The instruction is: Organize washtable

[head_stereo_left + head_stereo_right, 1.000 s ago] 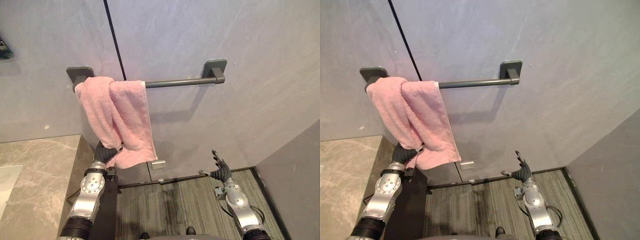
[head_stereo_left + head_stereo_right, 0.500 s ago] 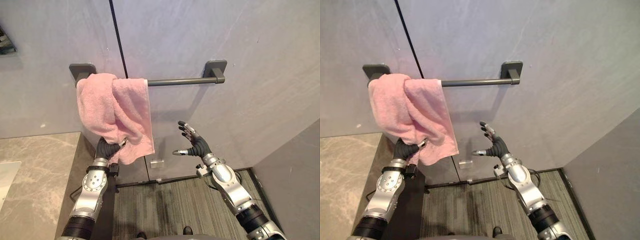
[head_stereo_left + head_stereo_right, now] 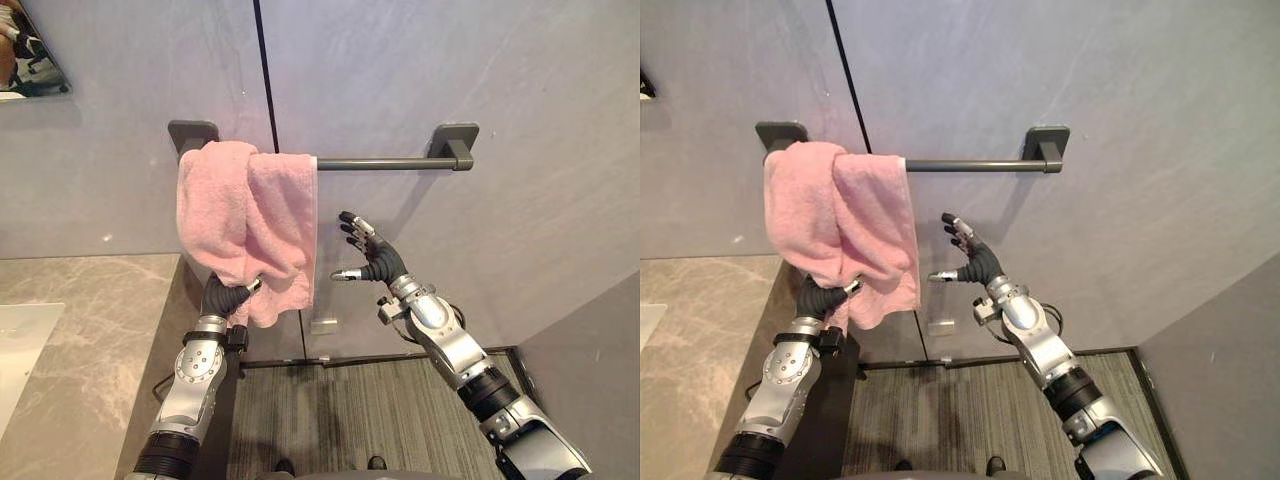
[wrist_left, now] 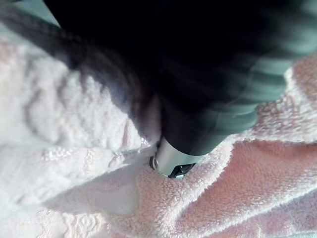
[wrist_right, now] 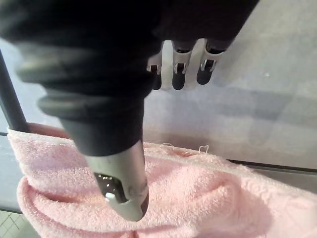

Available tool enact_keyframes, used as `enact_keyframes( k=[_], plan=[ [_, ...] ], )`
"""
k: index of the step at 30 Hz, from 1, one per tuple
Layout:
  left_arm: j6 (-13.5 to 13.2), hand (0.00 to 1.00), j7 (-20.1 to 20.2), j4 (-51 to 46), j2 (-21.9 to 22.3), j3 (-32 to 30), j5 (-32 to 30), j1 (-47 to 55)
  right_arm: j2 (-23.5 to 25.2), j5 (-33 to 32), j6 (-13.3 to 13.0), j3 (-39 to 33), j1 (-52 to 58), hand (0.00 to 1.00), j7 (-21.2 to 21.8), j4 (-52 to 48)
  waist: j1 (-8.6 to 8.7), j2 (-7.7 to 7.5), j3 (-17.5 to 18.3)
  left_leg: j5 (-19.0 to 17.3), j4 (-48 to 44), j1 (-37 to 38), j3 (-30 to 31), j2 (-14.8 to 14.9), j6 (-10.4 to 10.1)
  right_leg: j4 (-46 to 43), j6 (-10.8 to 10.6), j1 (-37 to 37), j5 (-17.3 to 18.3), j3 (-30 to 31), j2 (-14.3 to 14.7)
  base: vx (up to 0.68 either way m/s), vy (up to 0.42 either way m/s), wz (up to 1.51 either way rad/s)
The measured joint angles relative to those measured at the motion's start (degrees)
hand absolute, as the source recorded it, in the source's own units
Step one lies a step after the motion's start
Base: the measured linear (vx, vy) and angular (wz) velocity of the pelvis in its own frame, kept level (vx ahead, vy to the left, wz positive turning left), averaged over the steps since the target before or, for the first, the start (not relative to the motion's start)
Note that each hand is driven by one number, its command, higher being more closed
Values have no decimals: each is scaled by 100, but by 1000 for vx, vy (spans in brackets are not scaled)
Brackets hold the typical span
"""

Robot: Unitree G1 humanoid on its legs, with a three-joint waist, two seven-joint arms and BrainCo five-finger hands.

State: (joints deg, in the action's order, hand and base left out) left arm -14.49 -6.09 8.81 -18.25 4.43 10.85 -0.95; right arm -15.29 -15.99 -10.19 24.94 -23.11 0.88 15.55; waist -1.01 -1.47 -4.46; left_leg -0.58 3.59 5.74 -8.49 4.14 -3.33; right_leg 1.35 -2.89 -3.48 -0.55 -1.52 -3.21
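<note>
The pink terry towel (image 3: 245, 215) hangs bunched and twisted over one end of the dark grey metal towel bar (image 3: 380, 163), directly above the left hand (image 3: 225, 297). This hand has its fingers curled into the lowest fold of the cloth and pinches it from below. The right hand (image 3: 378, 262) is raised with its fingers straight and spread apart, and it holds nothing. The free side edge of the towel is just beside its fingertips, and I cannot tell if they touch it. The bare part of the bar runs above this hand. The grey marble worktop (image 3: 80, 330) lies lower, on the outer side of the left hand.

The step in hand seems to be spreading the towel flat along the bar. To do it well, I think the right hand should take the free edge close under the bar and draw it sideways along the bare part, while the left hand gives only light tension downward. Too strong a pull from below may drag the whole towel off. The twist in the middle probably needs loosening first, otherwise the cloth will slide as one lump.
</note>
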Motion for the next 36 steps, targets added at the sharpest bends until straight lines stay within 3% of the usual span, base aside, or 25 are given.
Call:
enact_keyframes(
  k=[22, 23, 36],
  plan=[
    [2, 100, -9, 2, -1, 120, 84, -133, 256, -196, 88, 53, -1049, 0, -194, 901, -202, -17, -21, 81, 27, -211, 205, 27, -31, 37, 11, 90, 6, -145, 24, -13, -11, 5],
    [3, 100, -12, 3, -2, 175, 84, -208, 273, -196, 88, 70, -1088, 100, -194, 957, -244, -23, -26, 81, 25, -220, 203, 29, -31, 37, 11, 90, 6, -143, 25, -31, -7, -1],
    [9, 100, -22, 140, -3, 245, 83, -308, 529, -197, 182, 311, -1561, 100, -189, 1256, -307, -97, -115, 94, 16, -255, 204, 83, -55, 49, 32, 123, -2, -134, 77, -10, -2, 0]
  ],
)
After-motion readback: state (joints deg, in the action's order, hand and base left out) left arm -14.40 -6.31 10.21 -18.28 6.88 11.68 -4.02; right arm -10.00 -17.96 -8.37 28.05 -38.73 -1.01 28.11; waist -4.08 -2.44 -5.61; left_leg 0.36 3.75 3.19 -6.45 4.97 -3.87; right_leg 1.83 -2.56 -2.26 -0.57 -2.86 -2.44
